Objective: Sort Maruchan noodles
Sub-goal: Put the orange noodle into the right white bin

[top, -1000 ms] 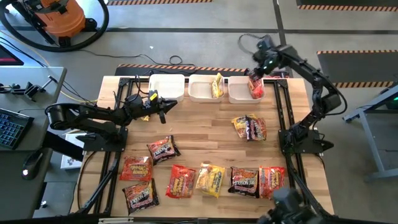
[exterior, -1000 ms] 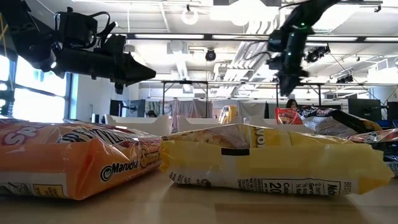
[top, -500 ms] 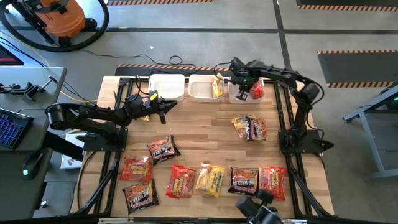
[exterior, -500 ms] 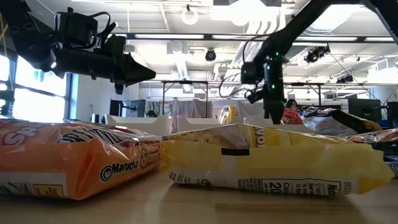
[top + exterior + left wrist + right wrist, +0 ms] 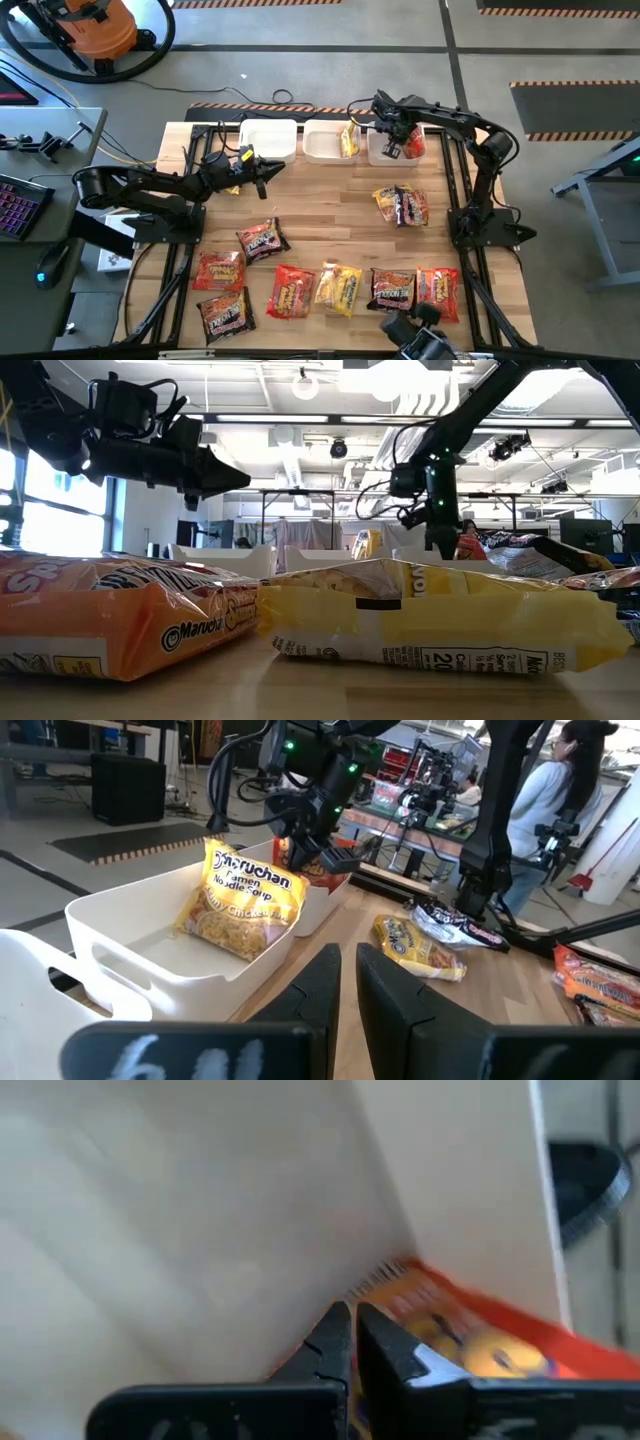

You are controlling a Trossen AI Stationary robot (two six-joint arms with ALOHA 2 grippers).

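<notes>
Three white bins stand along the table's far edge. The middle bin holds a yellow Maruchan packet that leans on its wall. A red packet lies in the right bin. My right gripper is shut and points steeply down into that bin, its tips beside the red packet's crimped edge. My left gripper hovers level before the left bin, shut and holding nothing. Several more packets lie flat on the table. My right gripper's shut fingertips come from above, slanting, down to the right bin's floor right beside the red packet's crimped edge. I cannot tell whether they touch the packet. The packet rests in the bin against its wall.
A yellow and a dark packet lie together right of centre. Red, yellow and dark packets line the near edge, and one dark packet lies left of centre. The wood between the bins and these packets is bare but for a yellow packet under my left arm.
My right gripper has come down from above the right bin's far rim into the bin, going toward the table's left, and it has rolled about its own axis. The red packet stays in the bin. My left arm has kept still.
</notes>
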